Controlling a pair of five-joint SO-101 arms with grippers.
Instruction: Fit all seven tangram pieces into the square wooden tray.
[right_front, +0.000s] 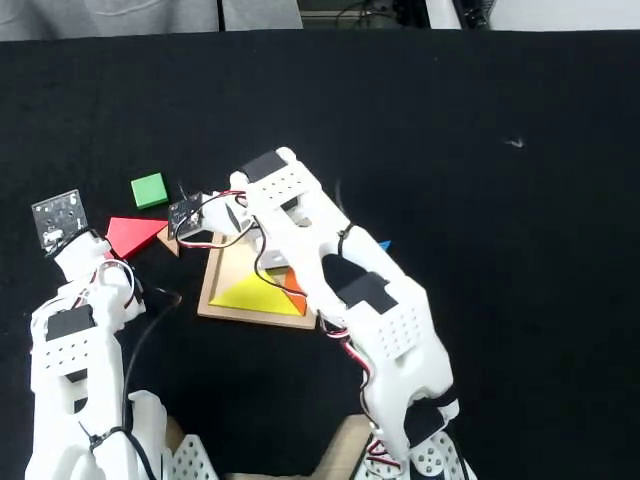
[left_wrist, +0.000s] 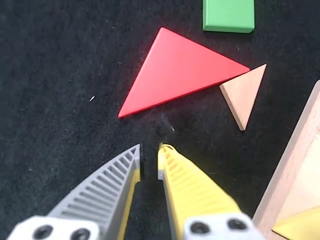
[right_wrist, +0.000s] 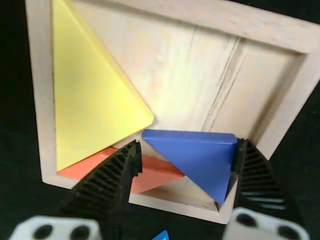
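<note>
Seating blue triangle (right_wrist: 200, 155) inside tray (right_wrist: 170, 15), gripping it in right gripper (right_wrist: 186, 147). Likely needing lowering flat into tray corner before letting go. Idling left gripper (left_wrist: 150, 150), pinched empty, outside tray with red triangle (left_wrist: 175, 72)

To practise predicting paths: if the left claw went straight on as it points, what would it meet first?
Probably the red triangle, lying just ahead of the left claw; depth is unclear.

No text, label, number or sign can be read on anything here.
</note>
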